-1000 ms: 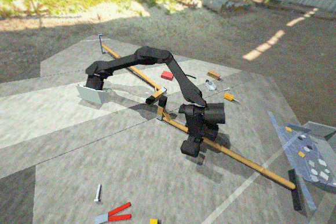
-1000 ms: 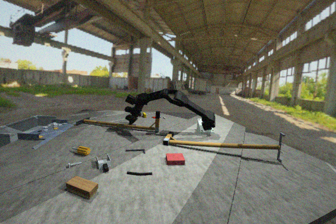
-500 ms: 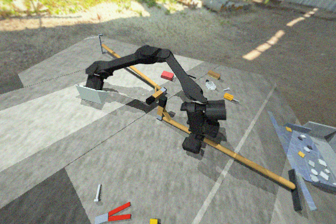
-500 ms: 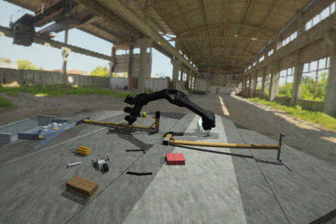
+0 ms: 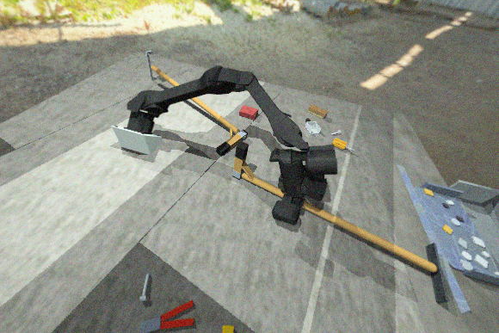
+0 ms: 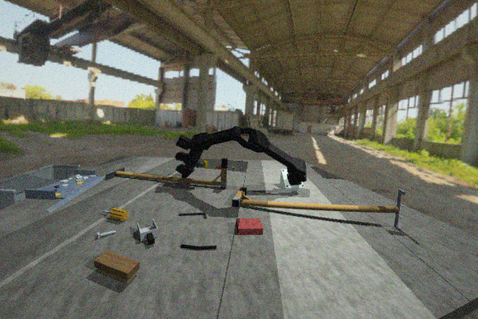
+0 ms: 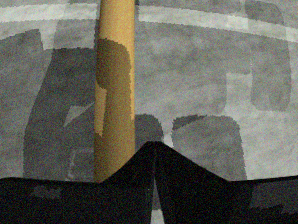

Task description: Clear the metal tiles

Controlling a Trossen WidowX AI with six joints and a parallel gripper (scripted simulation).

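The long scraper (image 5: pixel 366 234) (image 6: pixel 150 176) (image 7: pixel 116 30) lies along the table, its dark blade (image 5: pixel 436 273) beside the near edge of the steel bench plate (image 5: pixel 426 216). Its upright grip (image 5: pixel 241 157) is at the other end. Several white, dark and yellow tiles, such as a yellow tile (image 5: pixel 447 229) (image 6: pixel 58 194), show on the plate. The catch box (image 5: pixel 482 192) is behind it, partly cut off by the frame in the top view. My gripper (image 7: pixel 153 148) is shut and empty above the scraper's handle; in the wrist view the handle passes left of the fingertips.
A second wooden-handled tool (image 5: pixel 211 112) (image 6: pixel 321 207) with a metal hook lies behind the arm. A red block (image 5: pixel 249 112) (image 6: pixel 250 227), a brown block (image 5: pixel 317 111) (image 6: pixel 117 266), a yellow-handled tool (image 5: pixel 340 144) and red-handled pliers (image 5: pixel 177 317) lie around.
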